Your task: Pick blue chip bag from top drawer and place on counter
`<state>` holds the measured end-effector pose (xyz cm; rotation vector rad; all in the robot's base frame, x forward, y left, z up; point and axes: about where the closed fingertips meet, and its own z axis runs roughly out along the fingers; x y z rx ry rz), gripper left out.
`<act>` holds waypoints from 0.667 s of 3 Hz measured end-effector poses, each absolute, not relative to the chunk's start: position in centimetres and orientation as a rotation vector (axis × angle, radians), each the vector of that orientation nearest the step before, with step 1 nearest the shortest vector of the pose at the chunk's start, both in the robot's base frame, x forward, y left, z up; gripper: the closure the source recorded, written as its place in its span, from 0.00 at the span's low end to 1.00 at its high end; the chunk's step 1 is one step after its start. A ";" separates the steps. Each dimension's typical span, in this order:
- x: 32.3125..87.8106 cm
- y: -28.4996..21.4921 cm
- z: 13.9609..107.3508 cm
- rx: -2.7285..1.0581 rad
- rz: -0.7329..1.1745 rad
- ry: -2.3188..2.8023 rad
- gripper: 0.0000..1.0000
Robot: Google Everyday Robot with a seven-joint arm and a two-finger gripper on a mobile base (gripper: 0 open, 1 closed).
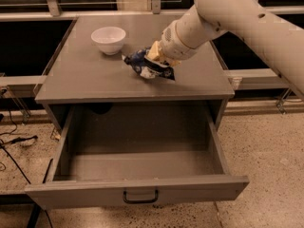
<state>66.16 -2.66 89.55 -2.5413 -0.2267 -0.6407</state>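
— Where is the blue chip bag (149, 68)?
— It lies crumpled on the desk (90, 82), near the middle, to the right of the white bowl (109, 39) and apart from it. The top drawer (137, 194) below stands pulled open.
— And your gripper (157, 55)?
— It's down on the bag's upper right edge, touching it. I cannot tell whether it is clamped on the bag or loose.

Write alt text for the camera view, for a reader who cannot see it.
The robot's gripper sits against the top of the blue chip bag, which lies on the counter to the right of a white bowl. Below, the top drawer stands pulled open.
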 end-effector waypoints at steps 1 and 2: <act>66.2 -2.7 89.6 -2.541 -0.641 -0.227 0.06; 66.2 -2.7 89.5 -2.541 -0.641 -0.227 0.00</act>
